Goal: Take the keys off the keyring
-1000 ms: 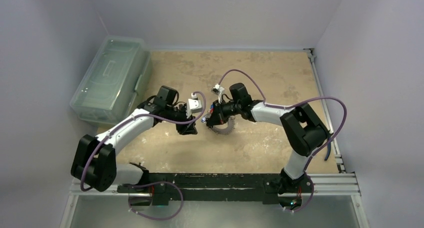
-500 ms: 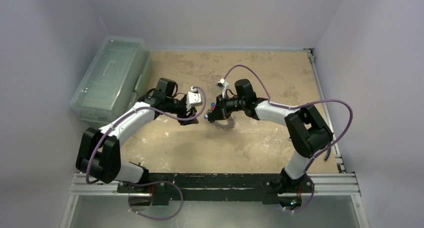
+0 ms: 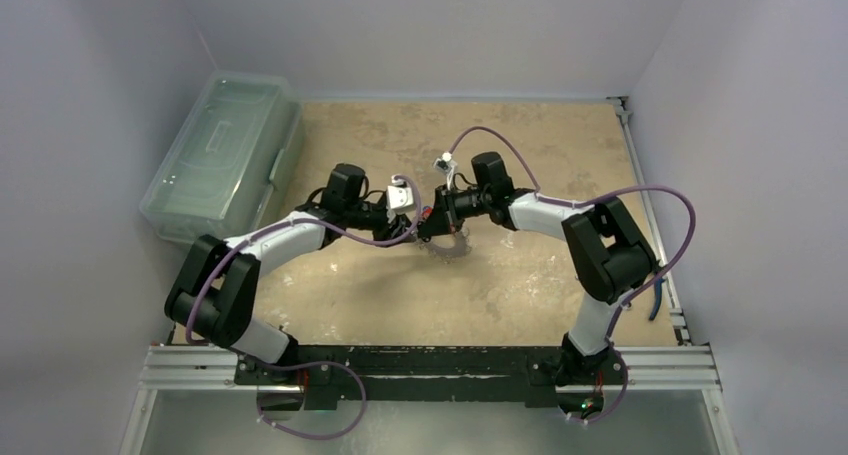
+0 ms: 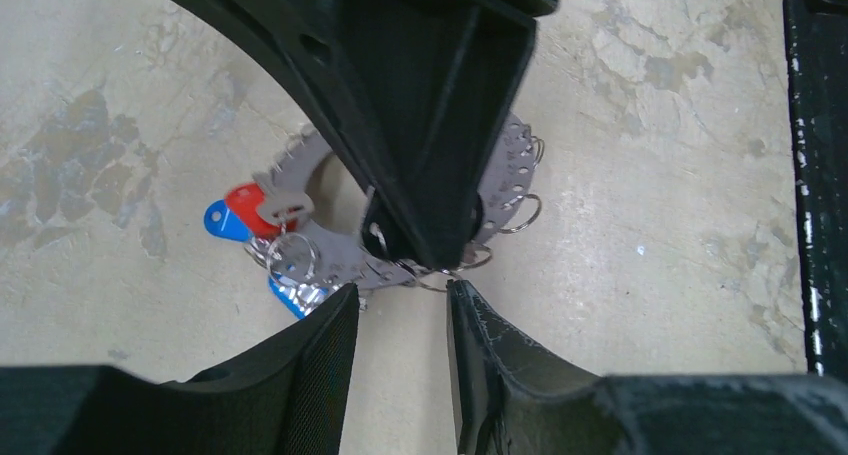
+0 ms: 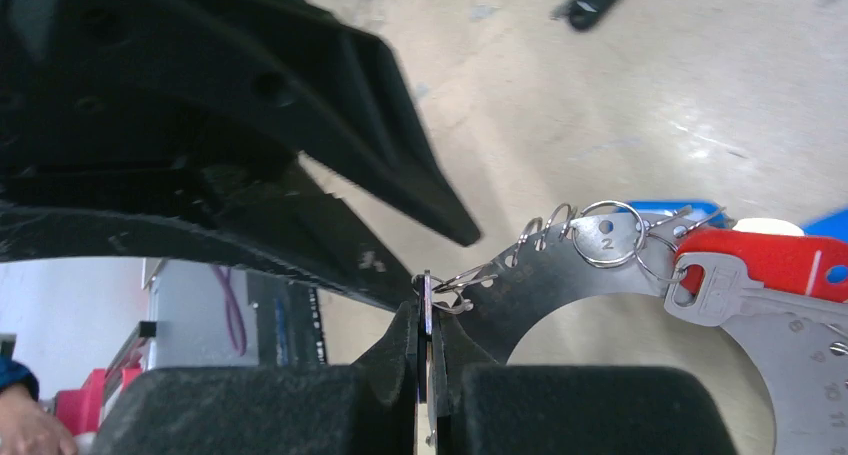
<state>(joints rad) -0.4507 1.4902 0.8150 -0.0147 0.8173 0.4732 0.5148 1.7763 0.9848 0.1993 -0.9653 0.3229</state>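
Right jaws are pinched shut on a thin metal strip seen edge-on, probably a key (image 5: 427, 297), at the keyring (image 5: 545, 275) rim, mid tabletop (image 4: 650, 225). Left jaws are narrowly apart and empty. The keyring lies straight ahead of them, just beside their tips, flat face toward them. It is a flat grey stamped plate with numbered holes and wire split rings. Red key (image 4: 245, 201) and blue key (image 4: 218, 221) have plastic heads and sit off to one side.

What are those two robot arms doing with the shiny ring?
The right tool is pinching the edge of the keyring, a flat silvery ring. The left tool hangs open right beside it, gripping nothing. Red and blue keys hang on the ring; none looks taken off yet.
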